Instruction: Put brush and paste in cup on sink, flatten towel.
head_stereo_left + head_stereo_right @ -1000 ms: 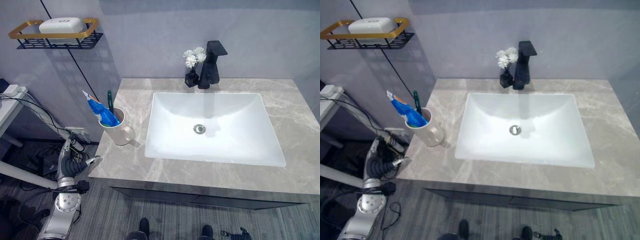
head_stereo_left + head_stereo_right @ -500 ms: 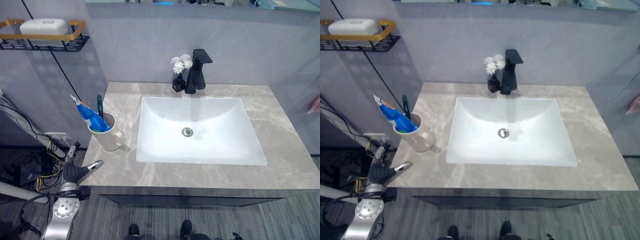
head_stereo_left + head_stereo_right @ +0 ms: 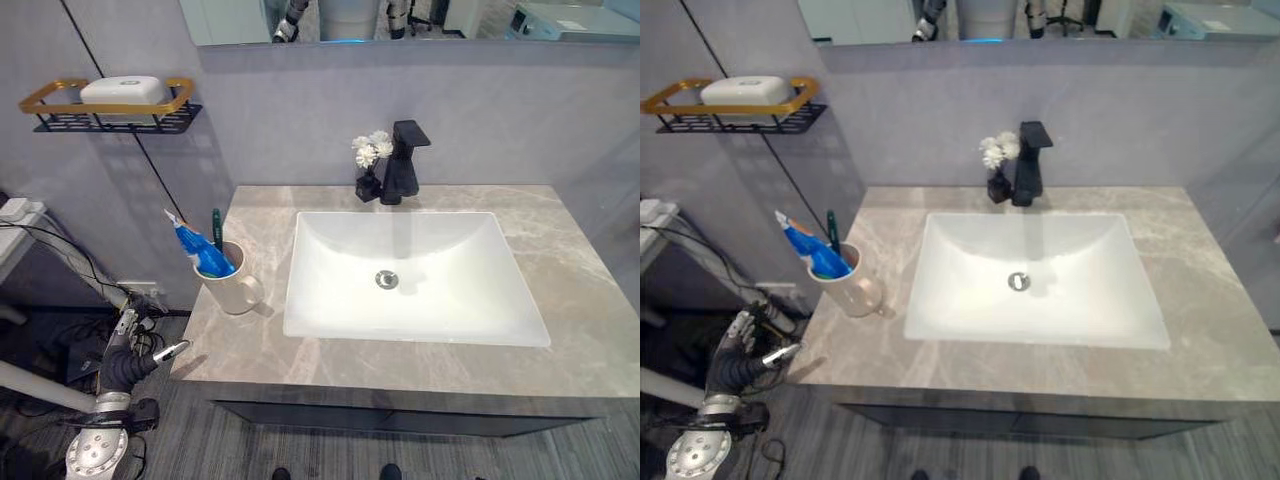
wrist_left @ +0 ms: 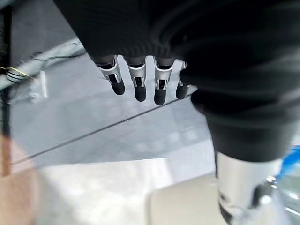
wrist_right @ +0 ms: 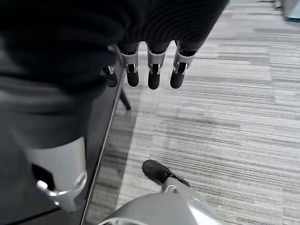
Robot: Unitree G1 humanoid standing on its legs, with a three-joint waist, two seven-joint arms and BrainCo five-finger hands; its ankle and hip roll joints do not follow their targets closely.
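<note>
A cream cup (image 3: pixel 232 287) stands on the grey marble counter (image 3: pixel 300 350), left of the white sink basin (image 3: pixel 440 300). A blue toothpaste tube (image 3: pixel 199 247) and a dark green toothbrush (image 3: pixel 218 227) stick up out of the cup. My left hand (image 3: pixel 133 361) is just off the counter's front left corner, apart from the cup. Its fingers (image 4: pixel 138 84) are relaxed and hold nothing. My right hand (image 5: pixel 152 70) hangs over the grey plank floor (image 5: pixel 225 117), fingers straight and empty.
A black faucet (image 3: pixel 403 160) and a small black vase of white flowers (image 3: pixel 368 152) stand behind the basin. A gold and black wall shelf (image 3: pixel 108 108) with a white soap dish is up on the left. A mirror edge runs along the top.
The whole picture has shifted, so the camera has moved. The cup, brush and paste stand as before. My left hand stays by the counter's front left corner.
</note>
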